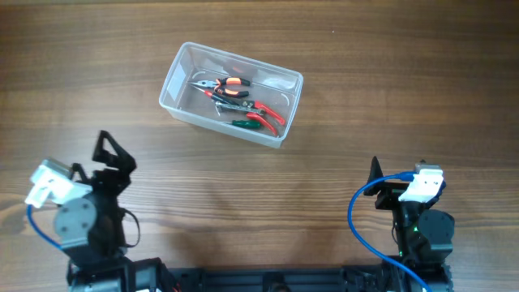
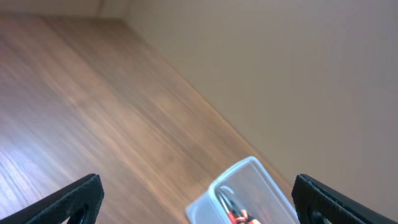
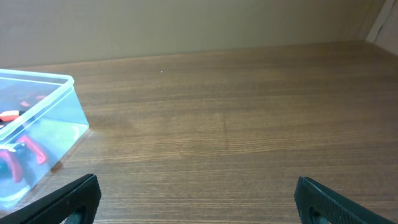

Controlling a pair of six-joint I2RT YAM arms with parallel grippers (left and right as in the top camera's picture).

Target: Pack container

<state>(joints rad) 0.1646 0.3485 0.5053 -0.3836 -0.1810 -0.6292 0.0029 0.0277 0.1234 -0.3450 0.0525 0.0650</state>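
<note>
The clear plastic container (image 1: 182,69) sits on the wooden table at upper centre. Inside lie pliers with orange-and-black handles (image 1: 229,84), pliers with red handles (image 1: 263,109) and a green-handled tool (image 1: 243,123). It also shows in the left wrist view (image 2: 252,180) and the right wrist view (image 3: 59,124). My left gripper (image 1: 109,154) is open and empty at the lower left, well short of the container. My right gripper (image 1: 375,178) is open and empty at the lower right, far from it.
The wooden table (image 1: 389,97) spreads around the container. The arm bases stand at the front edge. A plain beige wall (image 2: 298,62) rises behind the table.
</note>
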